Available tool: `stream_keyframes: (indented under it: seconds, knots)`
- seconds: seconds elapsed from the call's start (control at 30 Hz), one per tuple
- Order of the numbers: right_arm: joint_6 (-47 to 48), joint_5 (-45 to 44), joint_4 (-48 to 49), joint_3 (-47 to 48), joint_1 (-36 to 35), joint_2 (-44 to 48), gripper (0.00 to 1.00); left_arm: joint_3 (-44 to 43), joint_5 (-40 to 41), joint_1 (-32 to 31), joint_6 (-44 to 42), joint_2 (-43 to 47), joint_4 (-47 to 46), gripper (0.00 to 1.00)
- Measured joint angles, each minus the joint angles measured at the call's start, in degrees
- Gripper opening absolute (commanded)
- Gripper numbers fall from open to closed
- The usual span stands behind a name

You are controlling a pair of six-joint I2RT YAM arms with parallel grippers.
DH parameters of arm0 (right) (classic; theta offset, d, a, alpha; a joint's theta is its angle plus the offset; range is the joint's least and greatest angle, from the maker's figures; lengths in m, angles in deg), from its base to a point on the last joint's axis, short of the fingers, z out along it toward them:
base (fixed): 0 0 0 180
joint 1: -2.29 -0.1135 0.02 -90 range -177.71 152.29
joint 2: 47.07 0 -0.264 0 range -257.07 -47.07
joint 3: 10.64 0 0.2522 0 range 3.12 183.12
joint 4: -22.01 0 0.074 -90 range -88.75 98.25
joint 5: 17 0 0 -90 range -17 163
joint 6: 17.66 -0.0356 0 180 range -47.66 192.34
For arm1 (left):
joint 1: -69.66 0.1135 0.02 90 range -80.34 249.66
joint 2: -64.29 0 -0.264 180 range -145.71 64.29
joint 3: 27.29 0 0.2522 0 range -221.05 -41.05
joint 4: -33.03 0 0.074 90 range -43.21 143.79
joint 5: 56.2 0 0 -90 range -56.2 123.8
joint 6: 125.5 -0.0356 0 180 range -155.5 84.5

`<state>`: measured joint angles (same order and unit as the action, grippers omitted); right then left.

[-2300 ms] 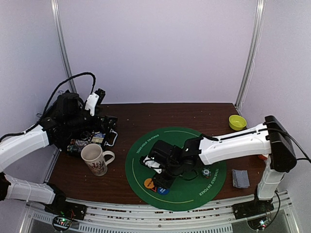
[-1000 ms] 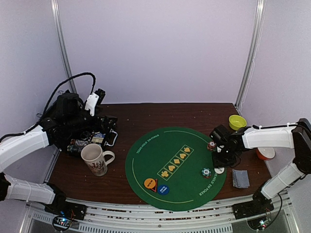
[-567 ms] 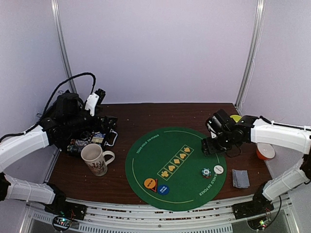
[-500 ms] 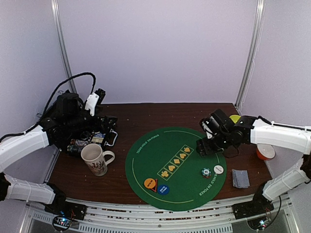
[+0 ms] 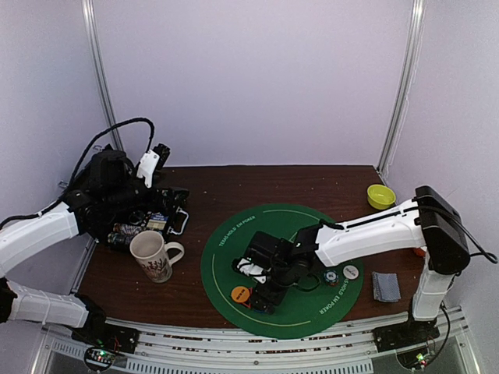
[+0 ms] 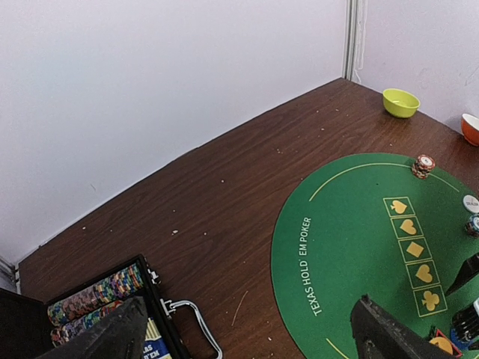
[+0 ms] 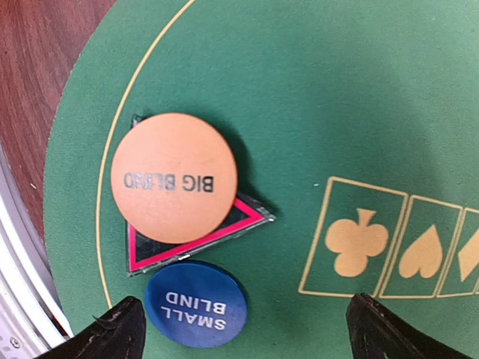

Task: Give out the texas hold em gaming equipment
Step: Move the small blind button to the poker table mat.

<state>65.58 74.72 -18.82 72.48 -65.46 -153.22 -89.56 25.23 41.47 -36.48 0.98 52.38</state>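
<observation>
The right pincer point(image 7: 243, 333) hovers low over the green mat point(image 7: 314, 82), fingers wide apart, gripping nothing. In its wrist view the orange BIG BLIND button point(image 7: 174, 178) lies on a red-edged triangle point(image 7: 238, 219). The blue SMALL BLIND button point(image 7: 196, 303) sits at the orange one's 6 o'clock and seems to touch the triangle's edge.

Seen from above, the teal-white chip stack point(image 5: 330, 276) and white button point(image 5: 351, 272) sit at the mat's 4 o'clock. The cards point(image 5: 384, 285) lie on the table point(image 5: 195, 187) just beyond them. The red-white chip stack point(image 6: 423, 164) stands near the mat's rim.

The left pincer point(image 6: 247, 336) is also spread, holding nothing, beside an open chip case point(image 6: 97, 295).
</observation>
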Motion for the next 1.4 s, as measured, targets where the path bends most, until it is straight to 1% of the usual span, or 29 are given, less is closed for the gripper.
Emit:
stream_keyframes:
  seconds: [0.07,0.17,0.37,0.5,0.6,0.8,0.87,1.03,1.23,1.4]
  knots:
    - [1.01,0.66,-0.46,0.57,-0.15,-0.72,0.88,0.11,0.02,0.0,-0.13,0.0,0.0,0.98]
    - [2.19,2.54,-0.48,0.9,-0.55,-1.2,0.86,0.15,0.02,0.0,-0.42,0.0,0.0,0.98]
    - [3.43,4.68,-0.66,0.9,-2.12,-2.1,0.85,0.31,0.28,0.0,-0.72,0.0,0.0,0.98]
    - [3.85,4.63,-0.7,0.9,-2.69,-2.93,0.84,0.31,0.61,0.0,-0.76,0.0,0.0,0.98]
    - [4.0,4.79,-0.72,0.9,-2.67,-2.93,0.79,0.31,0.7,0.0,-0.85,-0.02,0.0,0.98]
    - [4.35,4.85,-0.72,0.9,-2.4,-3.04,0.77,0.31,0.85,0.0,-0.9,-0.02,0.02,0.98]
    - [4.63,4.74,-0.74,0.9,-2.16,-3.08,0.74,0.31,0.87,0.0,-0.9,0.0,0.02,0.98]
    - [4.9,3.67,-2.19,2.32,-1.92,-4.15,0.62,0.31,0.9,0.0,-0.9,-0.02,0.02,0.98]
    - [4.96,3.06,-3.13,3.26,-2.08,-4.74,0.51,0.31,0.92,0.0,-0.94,-0.02,0.02,0.98]
    - [5.05,2.86,-2.97,3.26,-2.8,-4.68,0.49,0.33,0.94,0.0,-1.05,-0.02,0.02,0.98]
